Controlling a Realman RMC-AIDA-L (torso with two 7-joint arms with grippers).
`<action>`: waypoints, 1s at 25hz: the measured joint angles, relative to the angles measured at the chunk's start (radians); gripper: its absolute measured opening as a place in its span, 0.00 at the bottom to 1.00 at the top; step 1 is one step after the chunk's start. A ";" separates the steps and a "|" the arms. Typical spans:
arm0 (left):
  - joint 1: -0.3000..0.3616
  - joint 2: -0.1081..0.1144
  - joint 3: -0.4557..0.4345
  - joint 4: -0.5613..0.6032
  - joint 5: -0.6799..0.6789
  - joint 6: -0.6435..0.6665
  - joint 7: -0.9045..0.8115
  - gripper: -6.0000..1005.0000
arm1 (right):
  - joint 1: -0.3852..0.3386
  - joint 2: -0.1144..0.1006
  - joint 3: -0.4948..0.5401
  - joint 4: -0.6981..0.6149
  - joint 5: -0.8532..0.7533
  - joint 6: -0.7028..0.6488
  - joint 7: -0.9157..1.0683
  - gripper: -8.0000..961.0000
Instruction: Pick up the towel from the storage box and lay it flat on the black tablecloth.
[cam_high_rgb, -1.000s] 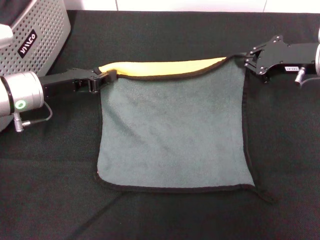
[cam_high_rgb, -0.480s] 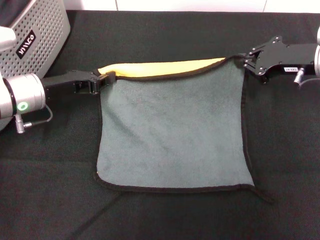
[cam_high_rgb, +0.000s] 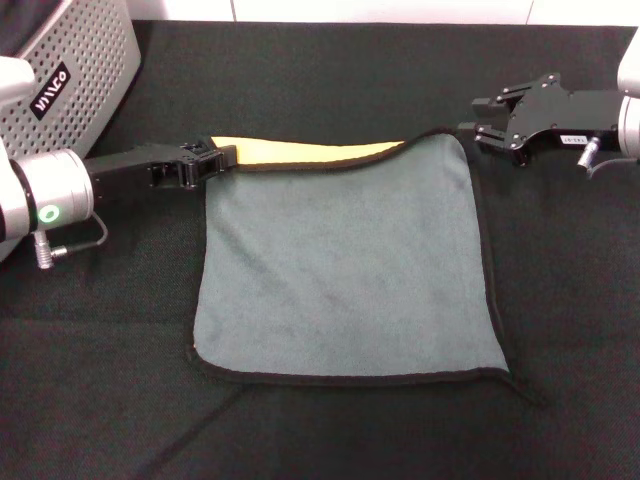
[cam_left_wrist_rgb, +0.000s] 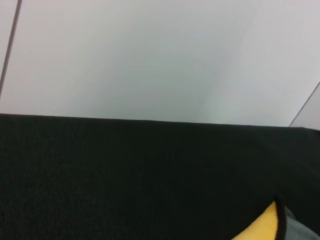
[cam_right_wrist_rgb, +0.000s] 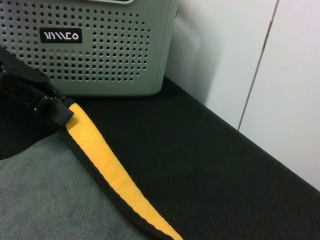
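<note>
The towel (cam_high_rgb: 340, 260) lies spread on the black tablecloth (cam_high_rgb: 330, 80) with its grey-green face up. Its far edge is turned over into a narrow yellow strip (cam_right_wrist_rgb: 100, 160). My left gripper (cam_high_rgb: 215, 160) is opening at the far-left corner, low over the cloth. My right gripper (cam_high_rgb: 468, 130) is at the far-right corner and has let go of it. The right wrist view shows the left gripper (cam_right_wrist_rgb: 52, 107) at the strip's end. A yellow corner of the towel (cam_left_wrist_rgb: 267, 225) shows in the left wrist view. The storage box (cam_high_rgb: 80, 60) stands at the far left.
The storage box's perforated wall with its black label (cam_right_wrist_rgb: 61, 35) stands behind the left gripper. White wall panels (cam_right_wrist_rgb: 250, 75) rise just past the tablecloth's far edge. Bare black cloth (cam_left_wrist_rgb: 125, 175) surrounds the towel on all sides.
Both grippers have moved inward a little. The towel's far edge has sunk toward the cloth, and the yellow strip has grown narrower and shorter.
</note>
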 joint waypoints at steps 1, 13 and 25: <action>0.001 0.000 0.000 0.000 -0.003 0.001 0.000 0.14 | -0.002 0.001 0.001 -0.003 0.000 0.001 0.000 0.21; 0.012 -0.011 -0.041 0.013 -0.037 0.057 0.008 0.43 | -0.038 0.008 0.040 -0.074 0.013 0.011 -0.020 0.47; 0.013 -0.012 -0.083 0.016 -0.085 0.191 0.020 0.49 | -0.137 0.011 0.046 -0.187 0.090 -0.097 -0.012 0.47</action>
